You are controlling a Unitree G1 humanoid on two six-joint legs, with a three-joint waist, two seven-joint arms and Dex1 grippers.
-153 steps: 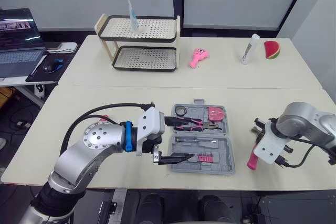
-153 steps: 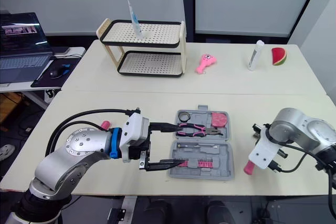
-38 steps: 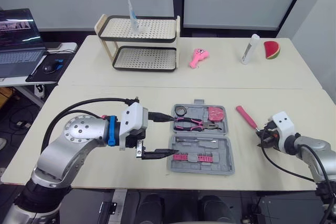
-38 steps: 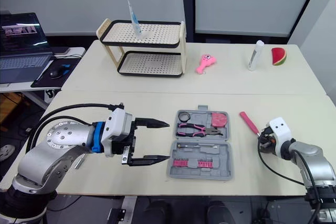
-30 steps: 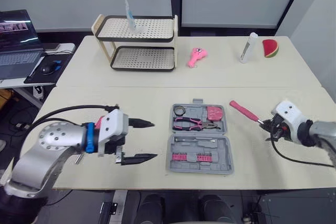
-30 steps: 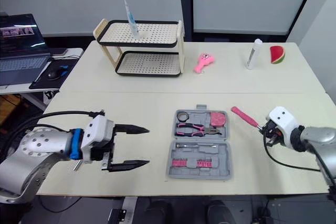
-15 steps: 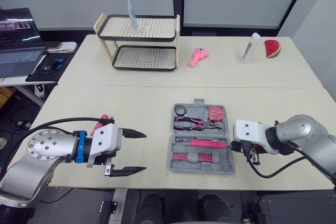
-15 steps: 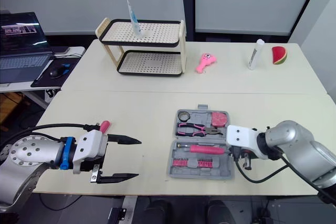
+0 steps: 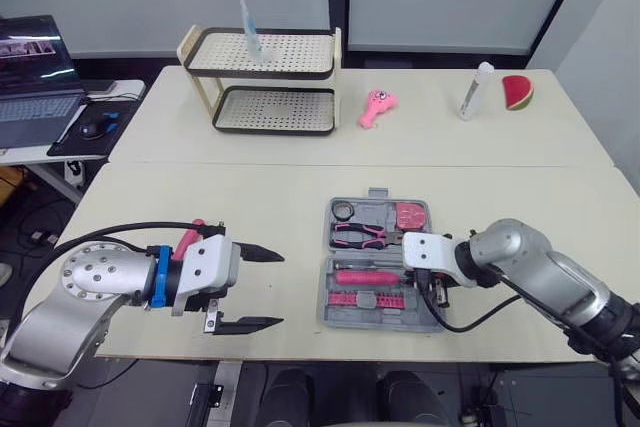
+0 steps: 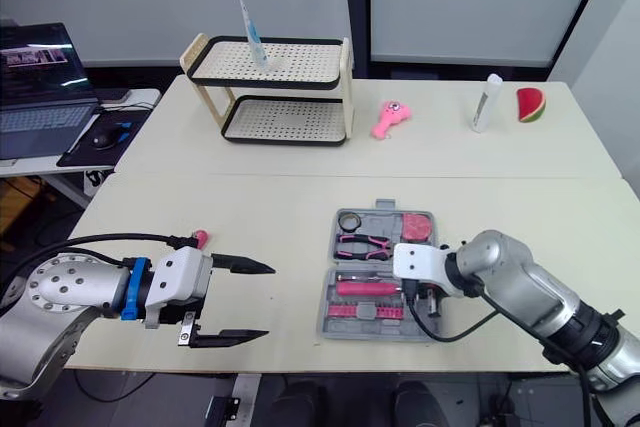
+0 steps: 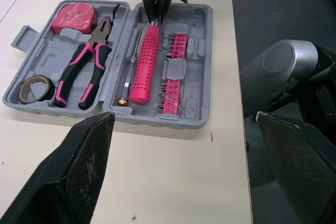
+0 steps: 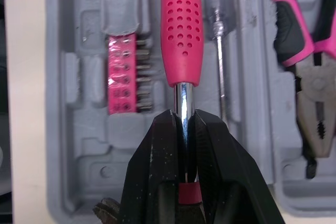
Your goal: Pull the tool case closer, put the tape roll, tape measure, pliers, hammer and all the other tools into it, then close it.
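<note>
The grey tool case [image 9: 425, 315] lies open in the middle of the near table. Its far half holds the tape roll [image 9: 343, 211], the pink-and-black pliers [image 9: 365, 234] and the pink tape measure [image 9: 410, 215]. A pink-handled tool [image 9: 365, 276] lies in the near half, beside a row of pink bits [image 9: 362, 298]. My right gripper [image 12: 182, 116] is shut on that tool's chrome shaft, at the case's right side [image 9: 410, 277]. My left gripper [image 9: 262, 287] is open, well left of the case, with nothing between its fingers [image 11: 86, 166]. A pink object [image 9: 190, 237] shows just behind the left arm.
On the far table stand a two-tier perforated rack [image 9: 265, 82], a pink toy [image 9: 378, 107], a white bottle [image 9: 472, 92] and a watermelon slice [image 9: 518, 92]. A laptop [image 9: 35, 67] and mouse [image 9: 97, 127] sit on a side desk at far left.
My right gripper carried the pink-handled tool from right of the case into its near half, then slid it left. The left gripper drew back left from the case, staying open.
</note>
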